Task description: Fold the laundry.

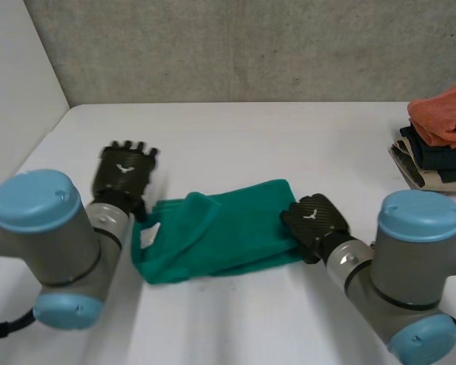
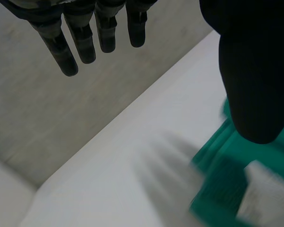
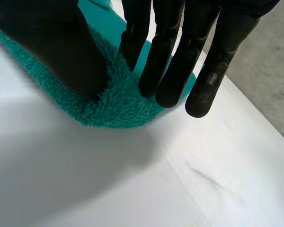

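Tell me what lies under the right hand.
The right hand sits on one end of the green towel, pinching a ridge between thumb and fingers. Whatever lies beneath the palm is hidden.

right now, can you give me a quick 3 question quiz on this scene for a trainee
1. True or false: the left hand holds the green towel.
2. Where on the towel does the right hand pinch it? A: the end by the left arm. B: the middle. C: the end by the right arm.
3. Fill in: the top piece of the folded stack at the right edge of the table is ____.

Key
1. False: its fingers are straight and off the towel.
2. C.
3. Orange.
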You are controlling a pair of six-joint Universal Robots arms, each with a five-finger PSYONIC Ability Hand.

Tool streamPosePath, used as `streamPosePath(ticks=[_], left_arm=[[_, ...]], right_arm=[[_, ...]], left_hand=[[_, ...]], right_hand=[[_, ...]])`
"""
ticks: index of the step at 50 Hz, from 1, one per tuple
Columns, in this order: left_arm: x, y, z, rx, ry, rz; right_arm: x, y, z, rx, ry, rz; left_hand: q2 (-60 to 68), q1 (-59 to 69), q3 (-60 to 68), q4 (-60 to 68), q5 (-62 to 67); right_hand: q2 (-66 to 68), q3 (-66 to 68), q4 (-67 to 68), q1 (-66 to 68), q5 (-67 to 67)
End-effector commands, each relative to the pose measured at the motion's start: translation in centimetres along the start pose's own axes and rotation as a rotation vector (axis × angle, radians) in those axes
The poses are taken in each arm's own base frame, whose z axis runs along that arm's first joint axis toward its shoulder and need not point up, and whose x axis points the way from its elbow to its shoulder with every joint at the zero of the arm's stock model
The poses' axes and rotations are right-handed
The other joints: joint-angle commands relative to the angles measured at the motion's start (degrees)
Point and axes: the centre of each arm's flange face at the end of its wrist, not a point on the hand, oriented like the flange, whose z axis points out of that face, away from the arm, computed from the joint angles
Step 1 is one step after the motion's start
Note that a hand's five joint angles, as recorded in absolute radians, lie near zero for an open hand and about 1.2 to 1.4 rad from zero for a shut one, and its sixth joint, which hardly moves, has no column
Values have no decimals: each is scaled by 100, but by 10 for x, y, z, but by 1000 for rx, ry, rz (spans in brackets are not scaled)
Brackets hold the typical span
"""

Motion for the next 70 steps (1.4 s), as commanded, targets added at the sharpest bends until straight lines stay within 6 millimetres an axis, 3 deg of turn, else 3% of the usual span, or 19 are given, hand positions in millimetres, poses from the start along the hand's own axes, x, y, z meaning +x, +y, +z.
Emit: streamPosePath(ticks=[1,9,20,29,38,43,48,51,52,54,55,56,60,63,64,66,67,68,70], left_arm=[[45,-25,-37,80,201,-105],[65,-11,-40,39,262,-132],[77,20,-20,-54,250,-102],[27,25,-1,-127,-44,-39],[16,12,-16,-103,-54,-22],[11,3,-27,-82,-57,-28],[2,-10,-40,-46,-70,-40],[-2,-15,-43,-33,-82,-45],[-5,-19,-45,-23,-89,-50],[-9,-21,-45,-17,-100,-53],[-11,-21,-45,-17,-105,-54],[-15,-22,-45,-14,-116,-58],[-20,-20,-43,-19,-134,-69],[-20,-20,-43,-18,-134,-86],[-20,-20,-43,-17,-134,-103],[-21,-21,-43,-14,-135,-120],[-21,-21,-42,-12,-135,-128],[-21,-22,-42,-6,-135,-143],[-22,-24,-41,0,-137,-157]], right_arm=[[11,8,-4,-34,33,-14],[7,15,-11,-57,20,3],[8,19,-15,-66,21,-2],[17,25,-14,-90,42,9],[22,22,-18,-85,57,-1],[30,10,-17,-51,89,-69],[37,-20,-11,55,121,-227],[22,-47,-12,163,94,-295],[-1,-68,-14,270,41,-348],[-30,-86,-19,390,-40,-394],[-43,-90,-21,438,-79,-411],[-72,-94,-25,519,-173,-444],[-117,-85,-29,603,-356,-471],[-131,-77,-28,608,-428,-457],[-130,-78,-27,612,-426,-452],[-128,-80,-26,606,-416,-427],[-123,-81,-22,578,-403,-377],[-120,-81,-20,560,-393,-342],[-110,-80,-16,514,-370,-245]], left_hand=[[-169,-86,-201,-166,-276],[-165,-82,-197,-162,-272],[-64,19,-96,-61,-171],[-114,-31,-146,-111,-221],[-169,-86,-201,-166,-276],[-169,-86,-201,-166,-276],[-169,-86,-201,-166,-276],[-169,-86,-201,-166,-276],[-169,-86,-201,-166,-276],[-169,-86,-201,-166,-276],[-169,-86,-201,-166,-276],[-169,-86,-201,-166,-276],[-169,-86,-201,-166,-276],[-169,-86,-201,-166,-276],[-169,-86,-201,-166,-276],[-169,-86,-201,-166,-276],[-169,-86,-201,-166,-276],[-169,-86,-201,-166,-276],[-169,-86,-201,-166,-276]], right_hand=[[1252,1218,1192,2500,1348],[1252,1218,1192,2500,1348],[1252,1218,1192,2500,1348],[1252,1218,1192,2500,1348],[1252,1218,1192,2500,1348],[1252,1218,1192,2500,1348],[1252,1218,1192,2500,1348],[1252,1218,1192,2500,1348],[1252,1218,1192,2500,1348],[1252,1218,1192,2500,1348],[1252,1218,1192,2500,1348],[1252,1218,1192,2500,1348],[1252,1218,1192,2500,1348],[1252,1218,1192,2500,1348],[708,674,648,1957,805],[-1856,-1890,-1916,-608,-1760],[-4718,-4752,-4778,-3470,-4622],[-5748,-5782,-5808,-4500,-5652],[-5748,-5782,-5808,-4500,-5652]])
